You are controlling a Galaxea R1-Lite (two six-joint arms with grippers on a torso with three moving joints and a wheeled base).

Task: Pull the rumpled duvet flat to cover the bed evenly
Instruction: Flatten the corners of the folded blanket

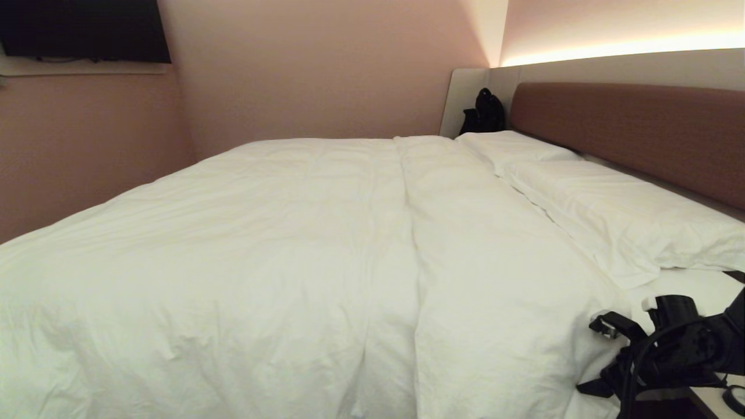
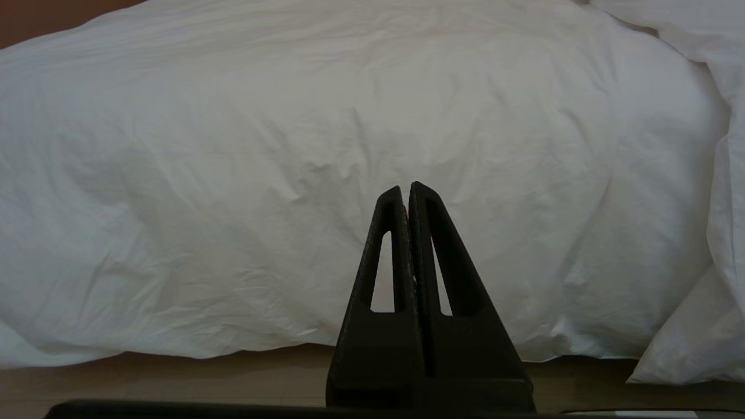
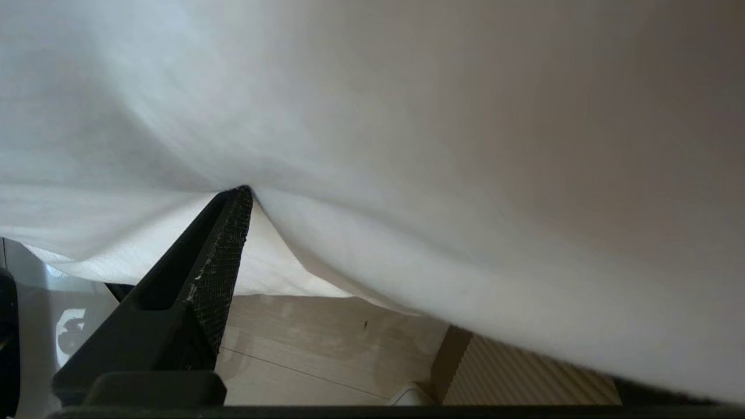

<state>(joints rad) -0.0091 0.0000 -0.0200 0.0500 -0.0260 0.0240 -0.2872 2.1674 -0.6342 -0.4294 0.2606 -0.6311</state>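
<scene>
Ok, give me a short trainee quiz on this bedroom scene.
1. True or false: the left hand has its fingers pressed together.
2. Where do the two pillows lie? A) side by side along the headboard; B) on the floor; C) stacked in one pile.
3. Name the dark thing in the far corner, past the headboard's end.

Key: 1 true; 2 A; 3 a black bag.

duvet (image 1: 262,244) plain white | headboard (image 1: 628,134) reddish-brown | walls (image 1: 314,70) pink
</scene>
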